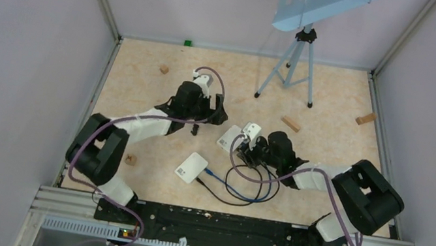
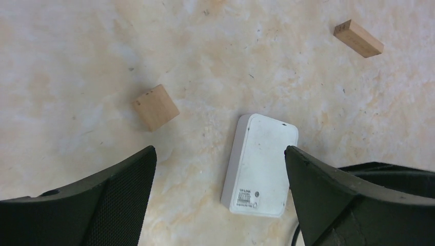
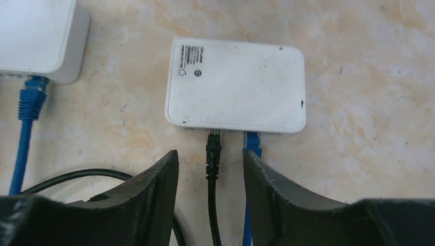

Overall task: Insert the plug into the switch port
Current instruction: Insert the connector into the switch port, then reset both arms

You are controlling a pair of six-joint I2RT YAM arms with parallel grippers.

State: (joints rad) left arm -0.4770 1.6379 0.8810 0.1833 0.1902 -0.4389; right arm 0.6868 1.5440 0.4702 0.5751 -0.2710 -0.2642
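From my seat the job looks as good as done. In the right wrist view the black plug (image 3: 213,145) sits nose-in at the 6 o'clock edge of the switch (image 3: 236,84), and I judge it seated, though I can't see the latch. A blue plug (image 3: 251,143) occupies the port just beside it, on the 3 o'clock side.

My right gripper (image 3: 210,159) has its jaws apart, one on each side of the black cable (image 3: 214,215) without pinching it. My left gripper (image 2: 219,149) is spread wide and empty, hovering off to the back left of the switch, which shows between its fingers in that wrist view. Neither tool holds anything.

What I think is left is backing both arms off without tugging the lead, and perhaps a check that the plug is fully home.

Around it, seen from overhead, a second white box (image 1: 192,167) lies at 7 o'clock of the switch, with a blue cable (image 3: 25,133) plugged into it. The cables loop loosely on the table (image 1: 338,96) between the boxes and under my right arm, and I'd rate that loop the main snag risk on retreat. A wooden block (image 2: 155,106) lies near the switch at 10 o'clock in the left wrist view, with another (image 2: 358,38) well apart at 1 o'clock. A tripod (image 1: 290,68) stands at the far side, well clear.
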